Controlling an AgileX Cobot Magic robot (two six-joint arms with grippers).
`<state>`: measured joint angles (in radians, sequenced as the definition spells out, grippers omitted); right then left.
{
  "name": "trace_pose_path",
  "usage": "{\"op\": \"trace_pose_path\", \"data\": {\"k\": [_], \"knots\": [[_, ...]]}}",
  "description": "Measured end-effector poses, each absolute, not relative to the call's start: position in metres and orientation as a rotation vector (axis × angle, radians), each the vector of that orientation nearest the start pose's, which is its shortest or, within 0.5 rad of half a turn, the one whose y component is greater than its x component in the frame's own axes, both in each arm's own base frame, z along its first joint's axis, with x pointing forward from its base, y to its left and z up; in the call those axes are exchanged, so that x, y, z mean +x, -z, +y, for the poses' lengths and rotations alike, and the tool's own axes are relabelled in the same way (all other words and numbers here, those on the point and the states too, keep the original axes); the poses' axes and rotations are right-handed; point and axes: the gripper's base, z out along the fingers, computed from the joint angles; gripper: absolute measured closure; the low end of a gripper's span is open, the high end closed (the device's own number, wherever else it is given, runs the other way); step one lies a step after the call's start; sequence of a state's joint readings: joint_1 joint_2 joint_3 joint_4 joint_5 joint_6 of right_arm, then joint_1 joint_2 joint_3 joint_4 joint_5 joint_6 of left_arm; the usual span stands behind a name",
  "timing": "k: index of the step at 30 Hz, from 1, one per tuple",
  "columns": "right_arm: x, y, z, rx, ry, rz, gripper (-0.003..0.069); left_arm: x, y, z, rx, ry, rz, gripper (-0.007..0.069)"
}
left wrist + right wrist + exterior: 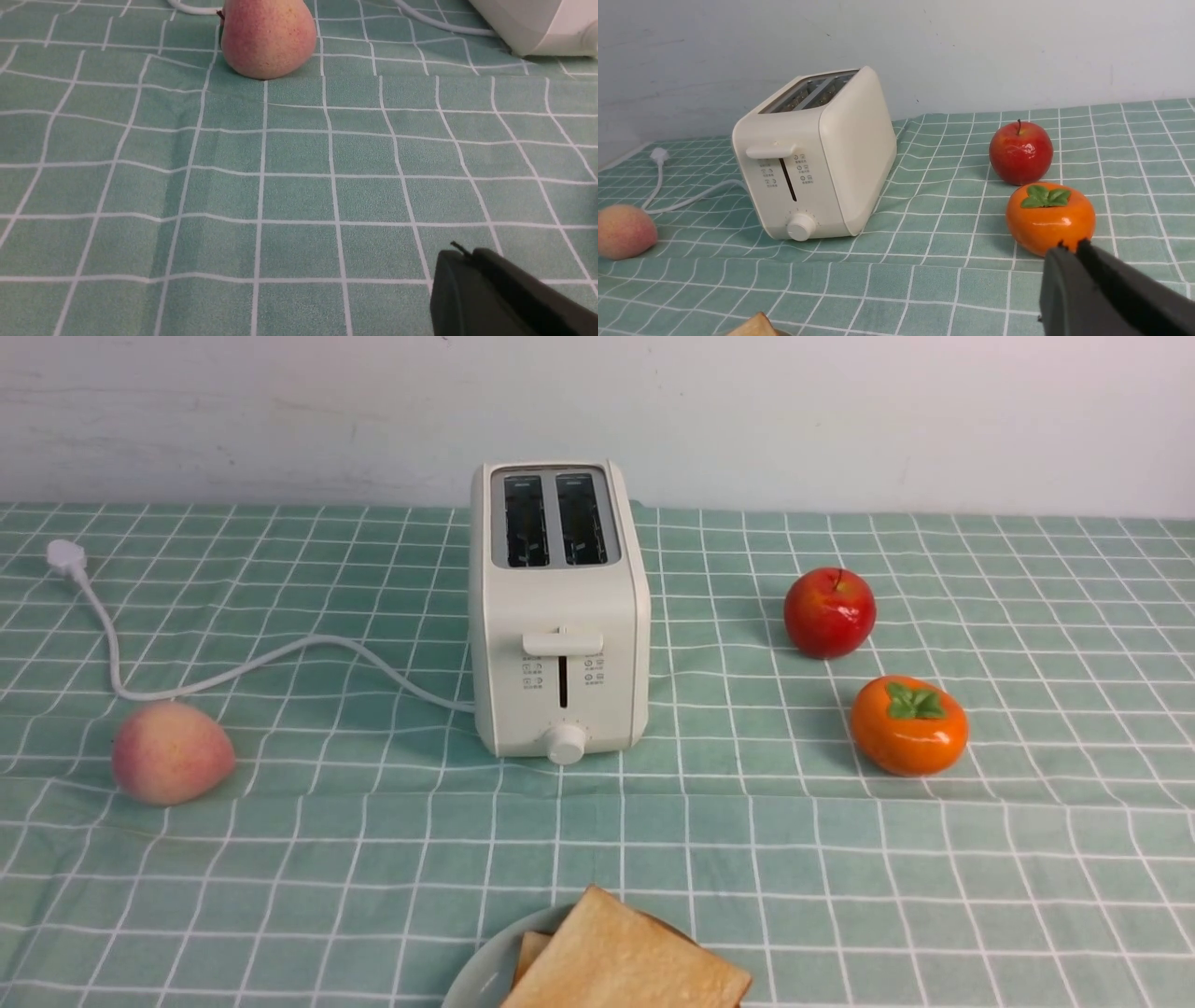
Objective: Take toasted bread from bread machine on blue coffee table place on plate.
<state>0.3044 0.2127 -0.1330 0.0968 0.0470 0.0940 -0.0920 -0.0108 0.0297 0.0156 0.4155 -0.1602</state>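
Note:
The cream-white bread machine (560, 616) stands in the middle of the blue coffee table (840, 859), and both its slots look dark and empty. Two slices of toasted bread (625, 957) lie stacked on the pale plate (481, 978) at the near edge, with the lower slice peeking out on the left. Neither gripper shows in the front view. My left gripper (462, 253) is shut and empty, low over bare cloth. My right gripper (1070, 246) is shut and empty, high up and well short of the orange persimmon. The bread machine also shows in the right wrist view (817, 154), where a toast corner (754, 327) shows too.
A pink peach (171, 751) lies at the left, also in the left wrist view (267, 35). A red apple (829, 612) and an orange persimmon (907, 725) sit to the right of the bread machine. The white cord (280, 658) runs left to its plug (65, 557). A white wall stands behind.

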Motion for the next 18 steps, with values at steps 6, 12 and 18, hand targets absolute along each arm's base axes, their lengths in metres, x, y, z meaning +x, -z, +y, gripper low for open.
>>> {"op": "trace_pose_path", "data": {"k": [6, 12, 18], "knots": [[0.0701, -0.24, 0.0225, -0.096, -0.386, 1.622, 0.0623, 0.051, -0.1666, -0.0068, 0.001, 0.156, 1.92, 0.0618], [0.0702, -0.2396, 0.0225, -0.096, -0.386, 1.623, 0.062, 0.0509, -0.1667, -0.0075, -0.017, 0.179, 1.921, 0.061], [0.0702, -0.239, 0.0225, -0.096, -0.385, 1.625, 0.062, 0.0509, -0.1667, -0.0076, -0.035, 0.194, 1.921, 0.0607]]}}
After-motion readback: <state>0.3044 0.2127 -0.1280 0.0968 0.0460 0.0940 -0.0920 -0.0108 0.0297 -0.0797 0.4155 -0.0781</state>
